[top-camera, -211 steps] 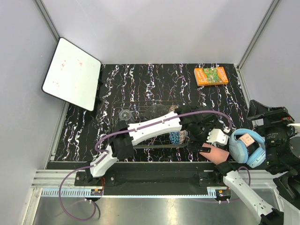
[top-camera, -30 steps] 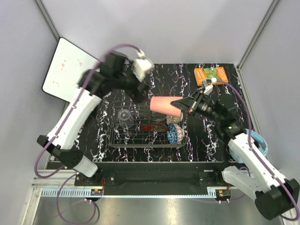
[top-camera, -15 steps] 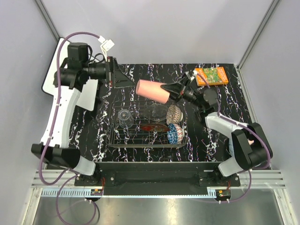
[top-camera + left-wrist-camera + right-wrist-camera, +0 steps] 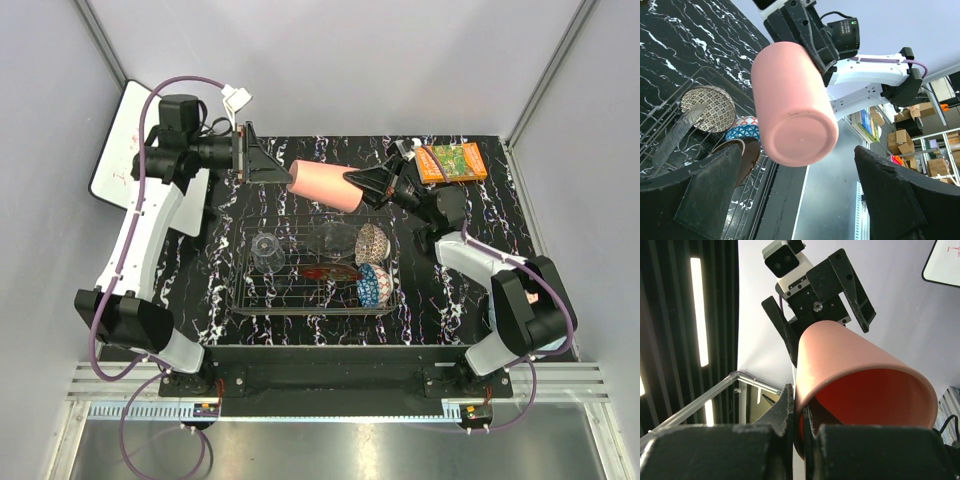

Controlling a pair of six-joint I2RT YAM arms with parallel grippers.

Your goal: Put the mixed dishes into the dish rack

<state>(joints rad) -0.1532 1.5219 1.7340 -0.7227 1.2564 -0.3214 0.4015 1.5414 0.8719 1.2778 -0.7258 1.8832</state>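
The salmon-pink cup (image 4: 325,185) hangs on its side above the back of the dish rack (image 4: 250,295). My right gripper (image 4: 366,182) is shut on its rim, one finger inside and one outside, as the right wrist view shows (image 4: 801,412) on the cup (image 4: 860,370). My left gripper (image 4: 275,168) is open, its fingers just short of the cup's base. In the left wrist view that gripper (image 4: 799,172) frames the cup's base (image 4: 800,132) without touching it. In the rack sit a beige-brown patterned bowl (image 4: 372,241), a blue patterned bowl (image 4: 374,285), a red dish (image 4: 330,272), a clear glass bowl (image 4: 335,238) and a clear glass cup (image 4: 265,247).
An orange book (image 4: 450,162) lies at the table's back right, close behind my right arm. A white board (image 4: 150,155) leans at the back left beside my raised left arm. Grey walls close in the table on three sides.
Over the last second both arms rose and swung toward each other. The right gripper carried the cup left and back, and the open left gripper closed in on its base.
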